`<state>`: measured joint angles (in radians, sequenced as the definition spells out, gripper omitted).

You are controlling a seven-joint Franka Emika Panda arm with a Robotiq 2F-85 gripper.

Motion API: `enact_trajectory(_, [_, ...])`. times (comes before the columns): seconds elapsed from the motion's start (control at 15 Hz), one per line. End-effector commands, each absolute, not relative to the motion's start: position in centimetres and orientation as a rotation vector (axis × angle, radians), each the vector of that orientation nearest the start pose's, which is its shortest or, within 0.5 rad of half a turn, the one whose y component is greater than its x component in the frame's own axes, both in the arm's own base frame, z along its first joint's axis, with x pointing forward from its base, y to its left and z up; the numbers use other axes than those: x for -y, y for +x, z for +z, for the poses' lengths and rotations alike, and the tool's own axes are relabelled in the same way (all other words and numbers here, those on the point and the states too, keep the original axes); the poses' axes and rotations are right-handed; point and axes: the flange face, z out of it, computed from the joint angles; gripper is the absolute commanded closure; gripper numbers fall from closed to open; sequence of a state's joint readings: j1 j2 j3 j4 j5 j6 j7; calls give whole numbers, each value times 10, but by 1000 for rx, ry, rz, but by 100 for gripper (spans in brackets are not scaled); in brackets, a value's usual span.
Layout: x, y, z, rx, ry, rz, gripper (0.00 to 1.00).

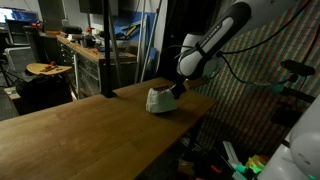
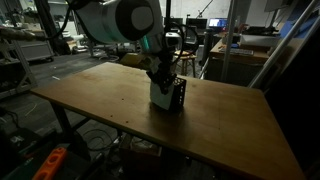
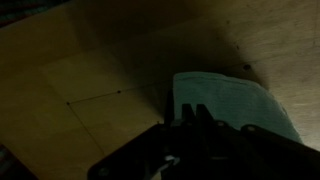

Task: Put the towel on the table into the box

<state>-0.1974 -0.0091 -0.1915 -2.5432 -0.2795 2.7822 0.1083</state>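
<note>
The light grey-white towel (image 1: 157, 100) (image 2: 160, 97) bunches on the far part of the wooden table (image 1: 90, 135) (image 2: 230, 120), draped down the side of the small black box (image 2: 177, 97). My gripper (image 1: 178, 90) (image 2: 163, 78) reaches down onto its top and is shut, with the cloth at its fingertips. In the wrist view the dark fingers (image 3: 195, 112) stand pressed together against the edge of the towel (image 3: 240, 105), which spreads out beyond them over the table (image 3: 80, 90). From there the box is hidden.
A cluttered workbench with a round orange-brown object (image 1: 45, 68) stands behind the table. Desks with monitors (image 2: 240, 45) fill the background. Cables and colourful items (image 1: 240, 160) lie on the floor past the table edge, close to my base.
</note>
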Motion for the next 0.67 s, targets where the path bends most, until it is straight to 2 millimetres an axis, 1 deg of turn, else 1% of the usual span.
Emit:
enact_trajectory(0.0, [180, 451, 281, -321, -3256, -451, 96])
enact_trajectory(0.27, [187, 452, 256, -258, -3250, -487, 95])
enact_trajectory(0.6, [194, 450, 238, -225, -3227, -528, 93])
